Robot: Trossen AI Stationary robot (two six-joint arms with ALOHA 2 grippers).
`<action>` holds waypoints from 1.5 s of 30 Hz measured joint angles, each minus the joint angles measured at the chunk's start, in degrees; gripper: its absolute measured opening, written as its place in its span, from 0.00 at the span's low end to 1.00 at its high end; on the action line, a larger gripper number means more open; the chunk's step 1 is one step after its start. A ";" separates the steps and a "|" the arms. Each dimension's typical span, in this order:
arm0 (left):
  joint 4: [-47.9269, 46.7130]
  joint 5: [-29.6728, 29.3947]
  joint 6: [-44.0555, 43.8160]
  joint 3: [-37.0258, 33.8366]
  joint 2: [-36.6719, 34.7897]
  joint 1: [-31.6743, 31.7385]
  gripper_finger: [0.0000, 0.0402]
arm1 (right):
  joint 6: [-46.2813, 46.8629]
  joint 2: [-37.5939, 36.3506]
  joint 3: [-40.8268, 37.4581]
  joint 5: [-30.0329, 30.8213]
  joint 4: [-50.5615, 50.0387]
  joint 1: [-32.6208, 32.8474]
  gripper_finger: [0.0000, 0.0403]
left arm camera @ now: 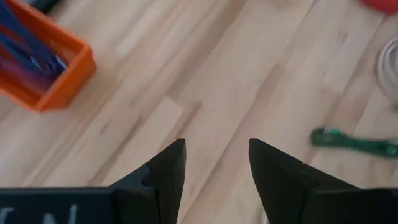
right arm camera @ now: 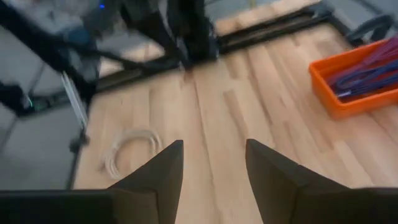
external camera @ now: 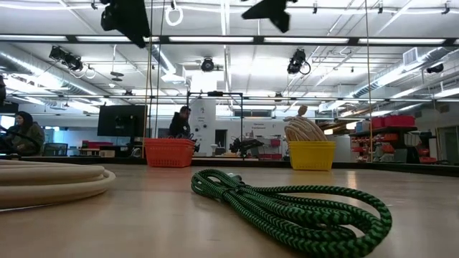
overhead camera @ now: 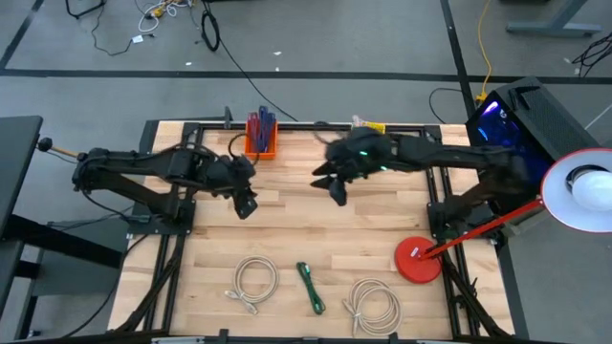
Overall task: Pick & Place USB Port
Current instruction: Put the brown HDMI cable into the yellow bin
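Both arms are hovering above the middle of the pale wooden slatted table (overhead camera: 287, 239), neither one touching anything. The left gripper (overhead camera: 246, 204) is hanging at about nine o'clock of the table's centre, its two dark fingers spread apart with only bare wood showing between them. The right gripper (overhead camera: 335, 188) is sitting near one o'clock of centre, fingers likewise spread and holding nothing (the two are facing each other across a gap).

The task's things appear to be the cables along the six o'clock edge: a green braided cable (overhead camera: 310, 287) lying straight in the middle, a beige coiled cable (overhead camera: 253, 282) just to its seven o'clock side, and a second pale coiled cable (overhead camera: 373, 304) at five o'clock. All three are lying flat, well apart from both grippers, so nothing is picked yet.

An orange plastic bin of blue and red items (overhead camera: 260, 135) is standing at the twelve o'clock edge, probably a drop-off point kept out of the working area. A round red lamp base (overhead camera: 417, 261) is sitting at four o'clock.
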 joint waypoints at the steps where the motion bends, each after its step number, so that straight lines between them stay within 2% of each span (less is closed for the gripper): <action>1: -0.71 0.14 -0.59 0.01 0.57 -0.21 0.45 | 1.71 -2.19 -2.27 1.25 1.91 0.53 0.43; 6: -2.18 0.97 -0.14 -0.92 4.26 -0.61 0.45 | 6.16 -9.31 -9.13 6.31 7.46 3.02 0.43; 9: -1.50 5.32 2.14 -4.92 6.92 0.01 0.45 | 6.43 -10.96 -9.37 8.21 7.61 4.36 0.43; 15: 12.28 18.06 2.15 -18.09 10.14 0.16 0.45 | 5.89 -11.18 -9.44 10.14 9.15 5.20 0.43; 22: 22.42 24.64 -2.30 -30.23 10.41 -2.54 0.45 | 5.84 -11.16 -9.46 10.24 8.55 5.03 0.43; 25: 28.44 29.83 -6.16 -33.81 10.42 -4.19 0.45 | 5.90 -11.15 -9.46 10.38 8.77 4.76 0.43; 27: 31.47 32.32 -8.70 -34.80 10.44 -5.38 0.45 | 6.05 -11.13 -9.46 10.77 8.75 4.72 0.43; 34: 37.37 35.32 -13.54 -35.06 10.80 -9.58 0.45 | 6.41 -11.13 -9.46 11.66 8.42 4.72 0.43; 45: 41.48 36.31 -17.33 -34.95 19.49 -13.71 0.45 | 5.41 -11.11 -9.46 11.66 8.47 4.72 0.43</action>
